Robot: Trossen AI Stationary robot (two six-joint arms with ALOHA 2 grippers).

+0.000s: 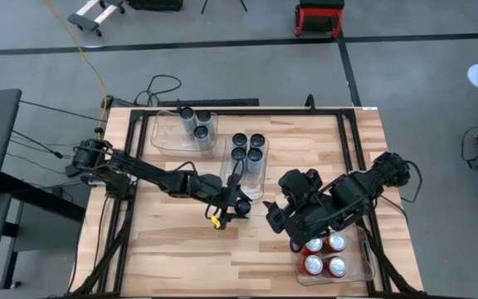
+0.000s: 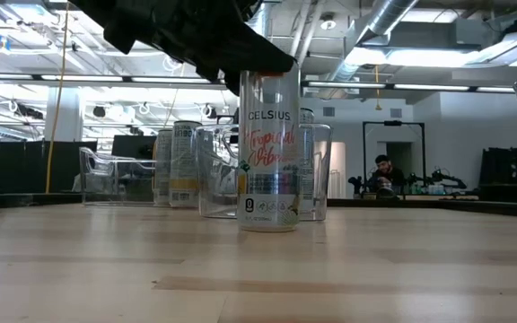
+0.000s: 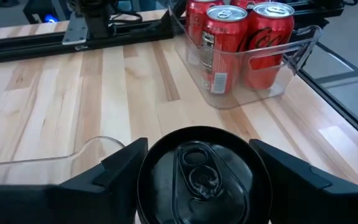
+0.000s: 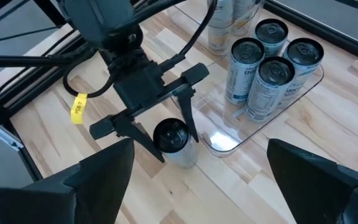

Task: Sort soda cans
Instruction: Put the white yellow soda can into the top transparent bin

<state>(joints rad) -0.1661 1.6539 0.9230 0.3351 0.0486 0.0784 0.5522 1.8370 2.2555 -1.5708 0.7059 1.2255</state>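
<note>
Wooden slat tabletop [image 1: 173, 249] in a big open workshop, with a person [image 2: 384, 170] sitting way off in the back in the low view.

Counted the soda cans and got twelve:
- one lone can [image 2: 269, 152], pale silver with a dark top, standing upright on the bare wood. The left gripper [image 1: 241, 202] is down around it from above. It's actually clamped on, not just loose around it.
- four dark-topped cans [image 4: 272, 68] packed two by two in a clear bin [image 1: 260, 178], just beyond the left gripper; the lone can stands just outside that bin's near end.
- three more cans [image 1: 197, 123] in a second clear bin [image 1: 160, 137], further out past the first bin from the left gripper.
- four red cans [image 1: 325, 254] in a third clear bin [image 1: 362, 264], on the far side of the right gripper from the lone can. They show up straight ahead in the left wrist view too.

The right gripper [image 1: 279, 218] hovers right beside the left one, looking down at the lone can, jaws spread wide and holding nothing.

So three bins, all sitting flat on the table. Also a little yellow tag [image 1: 216, 220] hangs off the cabling just beside the left gripper.
</note>
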